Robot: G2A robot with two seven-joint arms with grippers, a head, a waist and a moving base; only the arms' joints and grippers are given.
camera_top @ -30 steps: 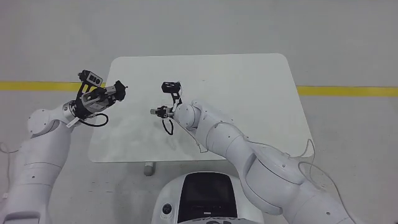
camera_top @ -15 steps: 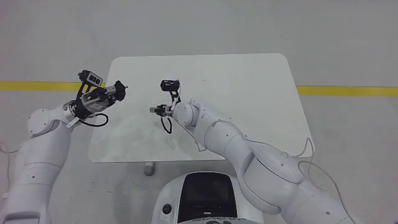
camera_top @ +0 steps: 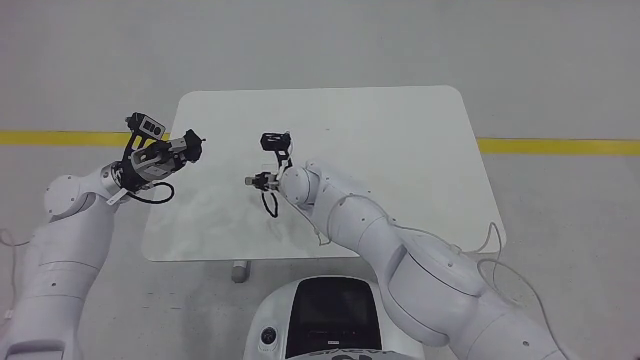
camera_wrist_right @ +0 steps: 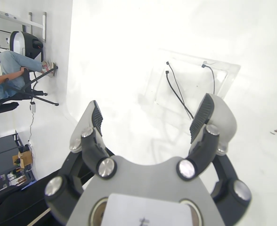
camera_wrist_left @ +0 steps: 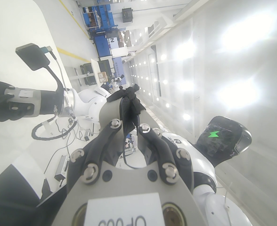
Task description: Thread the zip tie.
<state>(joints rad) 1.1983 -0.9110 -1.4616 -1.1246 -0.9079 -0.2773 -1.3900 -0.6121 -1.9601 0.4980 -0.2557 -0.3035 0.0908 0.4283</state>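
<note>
Top view: the left end effector [camera_top: 192, 146] hangs above the left edge of the white table [camera_top: 400, 120], and the right end effector [camera_top: 250, 180] sits over the left-centre of the table, pointing toward the left one. The two face each other, which probably sets them up to pass work between them. Compared with half a second ago, the right end effector lies marginally nearer the table's centre, a small drawing-back. The left arm is unchanged. Left wrist view: the fingers of the left end effector [camera_wrist_left: 129, 111] are pressed together on a black piece at their tips. A thin black strand judged to be the zip tie [camera_wrist_left: 124, 147] loops back between the fingers toward the wrist. Holding it off the table keeps the tie clear and presented to the other arm, though which end faces outward cannot be told. Right wrist view: the right end effector [camera_wrist_right: 150, 109] has its ribbed pads spread wide with nothing between them. It looks down on a clear tray [camera_wrist_right: 232, 68] resting on the table. In the tray lie the spare zip ties [camera_wrist_right: 176, 88], two side by side and a third near the tray's far wall. The spread pads probably mean a pick from the tray or a grasp of the tie's free end, and threading is not yet begun.
</note>
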